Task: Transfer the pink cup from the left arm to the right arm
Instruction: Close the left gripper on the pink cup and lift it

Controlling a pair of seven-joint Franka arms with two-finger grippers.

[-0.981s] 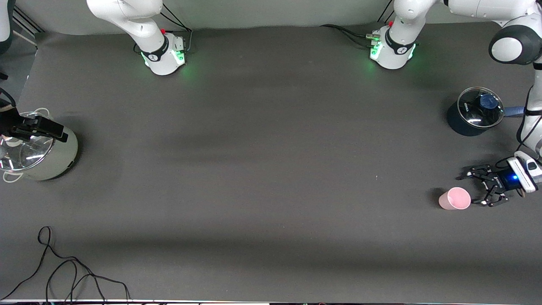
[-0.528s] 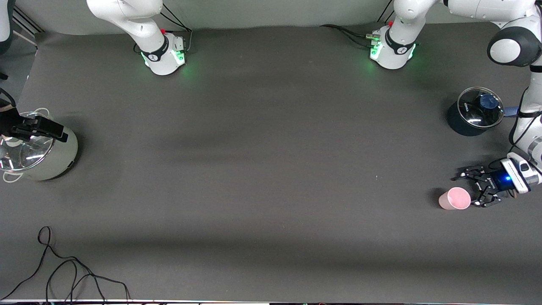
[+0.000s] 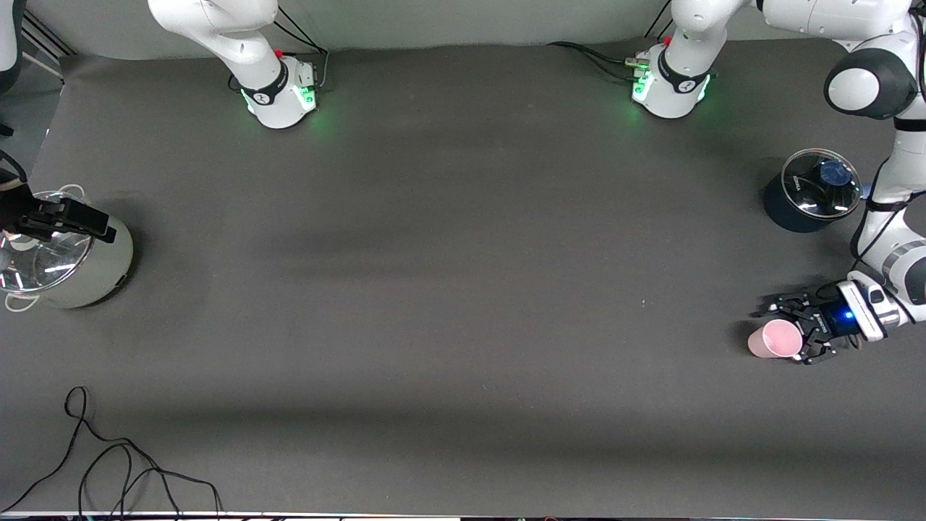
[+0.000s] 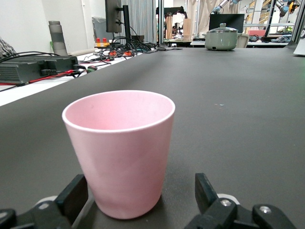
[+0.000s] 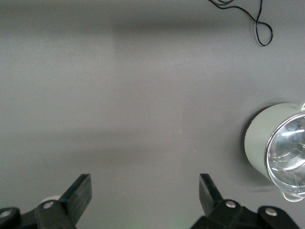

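At the left arm's end of the counter (image 3: 463,304), the left hand (image 3: 794,334) is sitting low with its fingers (image 4: 72,195) spread wide apart, one on each side of the pink cup (image 3: 775,339). Cup is standing upright on the counter, rim up, between the open fingers; neither one appears to be touching its wall, so nothing is gripped yet.

Over the pale green lidded pot (image 3: 69,253) at the right arm's end, the right hand (image 3: 61,217) is hanging in the air, fingers (image 5: 78,191) likewise apart and empty. That arm is waiting.

Progress, judged: approach looks essentially finished; the pickup itself is not yet done. Outstanding: closing on the cup, lifting it, carrying it toward mid-counter, handing it to the right hand, then releasing. A dark blue lidded pot (image 3: 810,192) is standing well clear of the left hand.
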